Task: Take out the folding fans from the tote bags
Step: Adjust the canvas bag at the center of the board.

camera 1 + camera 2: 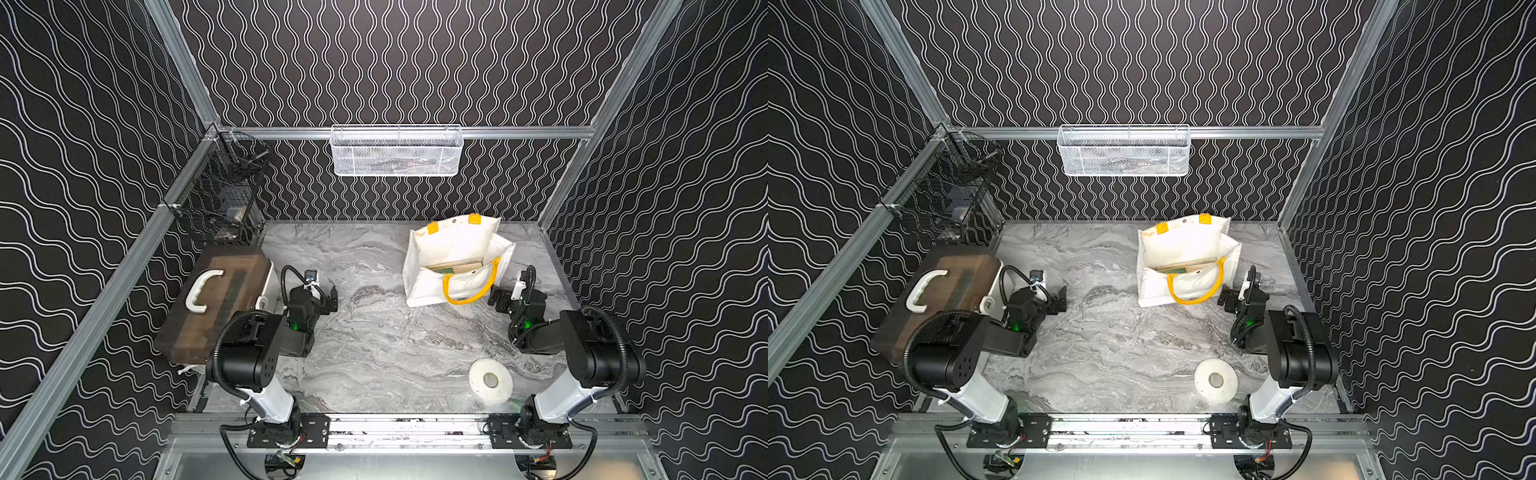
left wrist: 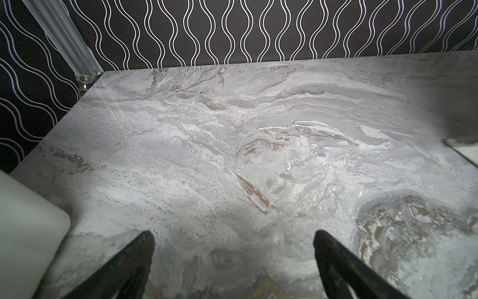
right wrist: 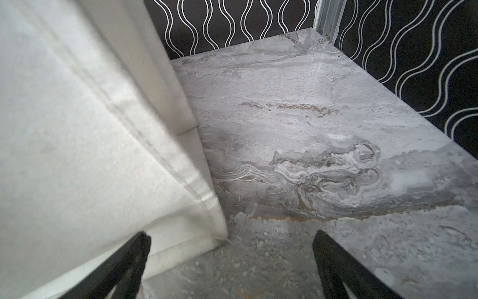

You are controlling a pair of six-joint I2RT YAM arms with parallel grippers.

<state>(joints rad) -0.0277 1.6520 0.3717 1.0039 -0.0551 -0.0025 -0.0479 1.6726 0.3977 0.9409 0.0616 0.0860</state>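
Both your hands were released and empty: the left hand over bare table, the right hand just beside the tote bag. The folding fans lay in its open mouth. Reaching in, you risked snagging the yellow handle or toppling the soft bag. Their number was hard to read, perhaps two; any deeper ones were hidden.

Bright even light, soft shadows, blurry close-up tote bag.
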